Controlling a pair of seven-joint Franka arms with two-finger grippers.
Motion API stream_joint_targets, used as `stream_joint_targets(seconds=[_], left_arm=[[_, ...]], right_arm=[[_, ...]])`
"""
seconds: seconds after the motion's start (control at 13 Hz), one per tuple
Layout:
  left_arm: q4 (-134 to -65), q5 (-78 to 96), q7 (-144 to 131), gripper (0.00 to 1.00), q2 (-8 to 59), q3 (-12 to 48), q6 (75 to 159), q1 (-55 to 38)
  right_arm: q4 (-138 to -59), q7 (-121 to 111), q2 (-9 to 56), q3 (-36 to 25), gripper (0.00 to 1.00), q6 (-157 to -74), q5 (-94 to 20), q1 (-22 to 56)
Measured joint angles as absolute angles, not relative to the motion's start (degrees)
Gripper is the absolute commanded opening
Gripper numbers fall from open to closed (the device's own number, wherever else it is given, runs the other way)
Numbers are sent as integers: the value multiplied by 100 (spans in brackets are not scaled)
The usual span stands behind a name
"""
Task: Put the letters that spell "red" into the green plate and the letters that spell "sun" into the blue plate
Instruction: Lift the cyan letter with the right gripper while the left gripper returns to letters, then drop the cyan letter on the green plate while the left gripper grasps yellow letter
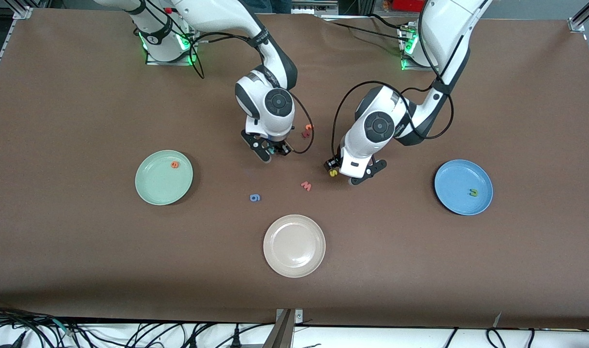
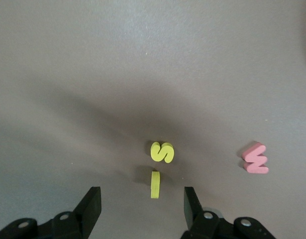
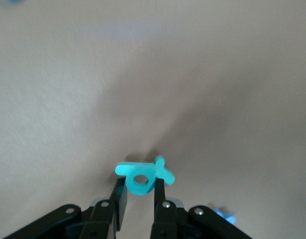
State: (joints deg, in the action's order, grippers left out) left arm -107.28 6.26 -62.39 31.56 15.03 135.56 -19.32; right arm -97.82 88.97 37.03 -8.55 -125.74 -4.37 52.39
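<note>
My right gripper is shut on a teal "d", low over the table between the two arms. A second teal piece sticks out beside the "d"; whether it is the "r" I cannot tell. My left gripper stands open, low over the table. A yellow piece on edge lies just ahead of its gap, and the yellow "s" lies flat a little further on. The green plate holds the orange "e". The blue plate holds a small green letter.
A pinkish "w" lies beside the "s", and a blue "g" lies closer to the green plate. An off-white plate sits nearest the front camera. Orange and red letters lie between the arms. A blue piece lies by my right gripper.
</note>
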Motion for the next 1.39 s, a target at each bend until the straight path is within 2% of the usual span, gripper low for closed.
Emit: stream_joint_targets(seconds=[0.31, 0.54, 0.69, 0.77, 1.0, 1.39], left_arm=[[-10613, 626, -6580, 74, 3455, 1459, 13818, -2165], [-10605, 539, -6597, 68, 3579, 1386, 13851, -2324], [-10604, 446, -6597, 64, 3609, 1359, 13851, -2348], [-10604, 444, -6595, 60, 3617, 1349, 13851, -2348], [-10604, 415, -6592, 59, 3649, 1342, 13851, -2356], [-10579, 256, -6594, 42, 3755, 1330, 13881, -2466]], right_arm=[[-9702, 7281, 3106, -1039, 10, -11518, -478, 4546], [-9727, 5710, 2876, -1238, 10, -10964, -490, 4037], [-9842, 4667, 2841, -1584, 10, -10796, -500, 3922], [-9941, 4263, 2827, -1755, 10, -10786, -504, 3910], [-10242, 2977, 2815, -2337, 10, -10841, -505, 3853], [-11054, 1403, 2932, -2453, 10, -11916, -524, 3026]])
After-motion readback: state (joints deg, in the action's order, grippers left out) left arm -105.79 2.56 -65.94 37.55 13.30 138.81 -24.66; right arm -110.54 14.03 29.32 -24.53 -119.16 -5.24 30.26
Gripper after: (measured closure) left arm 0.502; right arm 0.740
